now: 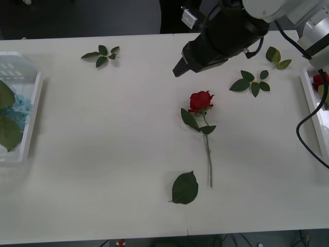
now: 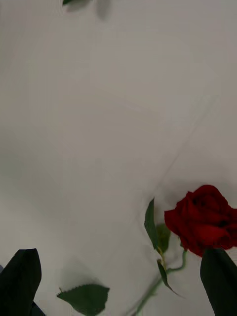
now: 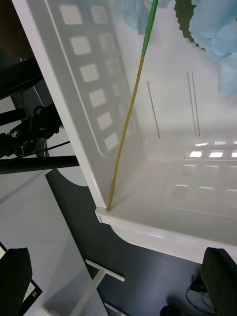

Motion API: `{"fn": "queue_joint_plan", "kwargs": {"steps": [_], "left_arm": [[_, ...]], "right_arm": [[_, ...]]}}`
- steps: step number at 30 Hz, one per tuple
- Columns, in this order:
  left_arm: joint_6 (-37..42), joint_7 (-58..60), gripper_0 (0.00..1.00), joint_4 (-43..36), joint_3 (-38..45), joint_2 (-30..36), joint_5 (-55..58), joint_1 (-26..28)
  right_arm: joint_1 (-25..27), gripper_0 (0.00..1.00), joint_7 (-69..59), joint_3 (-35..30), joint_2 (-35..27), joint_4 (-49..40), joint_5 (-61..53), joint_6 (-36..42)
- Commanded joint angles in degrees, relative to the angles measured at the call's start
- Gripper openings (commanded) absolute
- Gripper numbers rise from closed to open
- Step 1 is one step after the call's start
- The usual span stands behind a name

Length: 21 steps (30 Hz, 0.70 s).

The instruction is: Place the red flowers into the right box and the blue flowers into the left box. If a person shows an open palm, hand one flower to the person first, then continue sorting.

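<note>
Hovering just beyond the red rose [image 1: 200,101] on the bench [image 1: 103,154], the right gripper [image 2: 118,281] holds its fingers apart, apparently to straddle it; right box [image 1: 311,98] lies well off to the right.

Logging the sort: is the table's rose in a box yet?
Out. The rose lies flat on the table, the open right gripper over it.

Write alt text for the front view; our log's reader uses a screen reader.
A single red rose lies on the white table, with the right gripper hovering open just behind it. White bins sit at both edges: the left box holds blue flowers, the right box another red rose.
</note>
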Motion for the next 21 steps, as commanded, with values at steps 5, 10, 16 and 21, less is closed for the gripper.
{"fn": "queue_joint_plan", "kwargs": {"steps": [5, 10, 16, 21], "left_arm": [[-0.59, -3.78, 1.0, -0.34, 1.29, 2.96, -0.78, -1.21], [-0.59, -3.78, 1.0, -0.34, 1.29, 2.96, -0.78, -1.21], [-0.59, -3.78, 1.0, -0.34, 1.29, 2.96, -0.78, -1.21], [-0.59, -3.78, 1.0, -0.34, 1.29, 2.96, -0.78, -1.21]], "right_arm": [[7.22, 0.94, -11.52, 3.57, -6.26, -9.67, 6.06, 1.84], [10.83, 0.94, -15.3, 8.58, -5.91, -11.51, 14.05, -0.62], [14.17, 0.94, -19.34, 11.83, -3.97, -12.31, 22.49, -3.7], [16.63, 0.94, -19.87, 11.83, -1.78, -11.95, 27.41, -3.7]]}}
